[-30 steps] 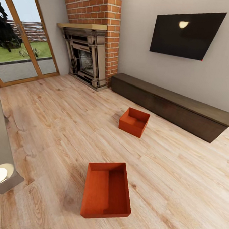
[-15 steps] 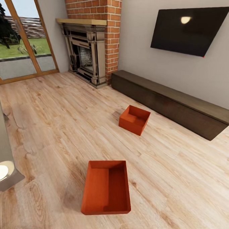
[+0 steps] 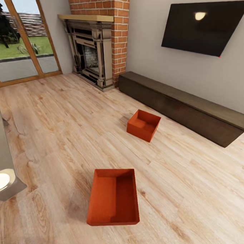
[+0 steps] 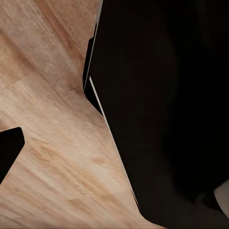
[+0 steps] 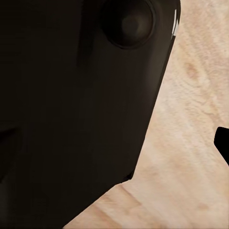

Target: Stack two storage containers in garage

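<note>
Here on the light wood-plank floor of the living room, the nearer box sits just ahead of me, open top up, its long side running away from me toward the wall. Beside it at my left stands a grey piece of furniture with a round lit disc on it.

Farther on, well apart from the first, the second box lies turned at an angle, one corner pointing back toward me, near the long dark bench but not touching it.

Beyond the bench the wall carries a black TV. The brick fireplace fills the corner, and glass doors open onto grass at far left.

My head camera gives the whole room. My wrist cameras give what it lacks: dark parts of my own body close up, with plank floor behind them. A black tip edges into the left wrist picture and another into the right, but I cannot tell whether either claw is apart or together.
</note>
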Motion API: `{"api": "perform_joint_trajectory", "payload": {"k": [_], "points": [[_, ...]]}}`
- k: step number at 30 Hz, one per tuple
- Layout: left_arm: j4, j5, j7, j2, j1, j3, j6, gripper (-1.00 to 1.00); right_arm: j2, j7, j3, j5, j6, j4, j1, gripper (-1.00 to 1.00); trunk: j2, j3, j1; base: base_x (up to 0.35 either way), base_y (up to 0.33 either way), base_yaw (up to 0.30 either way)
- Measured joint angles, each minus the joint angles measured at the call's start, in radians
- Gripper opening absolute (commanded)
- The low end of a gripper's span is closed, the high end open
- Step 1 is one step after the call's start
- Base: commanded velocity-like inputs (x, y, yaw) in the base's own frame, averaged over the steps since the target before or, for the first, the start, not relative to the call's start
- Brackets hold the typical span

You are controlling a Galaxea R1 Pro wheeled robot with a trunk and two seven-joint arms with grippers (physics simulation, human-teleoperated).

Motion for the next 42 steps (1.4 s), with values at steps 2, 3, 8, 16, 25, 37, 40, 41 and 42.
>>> {"api": "perform_joint_trajectory", "payload": {"k": [2, 3, 8, 16, 25, 37, 40, 41, 42], "points": [[0.0, 0.0, 0.0, 0.0, 0.0, 0.0, 0.0, 1.0, 0.0, 0.0, 0.0, 0.0, 0.0, 0.0, 0.0, 1.0, 0.0, -0.003, 0.0, 0.0, 0.0, 0.0], [0.0, 0.0, 0.0, 0.0, 0.0, 0.0, 0.0, 1.0, 0.0, 0.0, 0.001, 0.0, 0.0, 0.0, 0.0, 1.0, 0.0, -0.005, 0.0, 0.0, 0.0, 0.0], [0.0, 0.0, -0.001, -0.001, 0.0, 0.0, 0.0, 1.0, 0.0, 0.0, 0.0, 0.0, 0.0, 0.0, 0.0, 1.0, 0.0, -0.013, 0.0, 0.0, 0.0, 0.0], [0.0, 0.0, 0.0, -0.001, 0.0, 0.0, 0.0, 1.0, 0.001, -0.001, 0.001, 0.0, 0.0, 0.0, 0.0, 1.0, 0.0, -0.019, 0.0, 0.0, 0.0, 0.0], [0.0, 0.0, 0.0, 0.001, 0.0, 0.0, 0.0, 1.0, 0.003, -0.001, 0.003, 0.002, -0.002, 0.0, 0.0, 1.0, 0.0, -0.019, 0.0, 0.0, 0.0, 0.0], [0.0, 0.0, 0.0, -0.001, 0.0, 0.0, 0.0, 1.0, 0.0, 0.0, 0.002, 0.014, -0.001, 0.0, 0.0, 1.0, 0.0, -0.019, 0.0, 0.0, 0.0, 0.066], [0.0, 0.0, 0.0, -0.001, 0.0, 0.0, 0.0, 1.0, 0.0, 0.0, 0.002, 0.013, -0.002, 0.0, 0.0, 1.0, 0.0, -0.019, 0.0, 0.0, 0.0, 0.027], [0.0, 0.0, 0.0, -0.001, 0.0, 0.0, 0.0, 1.0, 0.0, 0.0, 0.002, 0.013, -0.002, 0.0, 0.0, 1.0, 0.0, -0.019, 0.0, 0.0, 0.0, 0.011], [0.0, 0.0, 0.0, -0.001, 0.0, 0.0, 0.0, 1.0, 0.0, 0.0, 0.002, 0.013, -0.002, 0.0, 0.0, 1.0, 0.0, -0.019, 0.0, 0.0, 0.0, 0.007]]}}
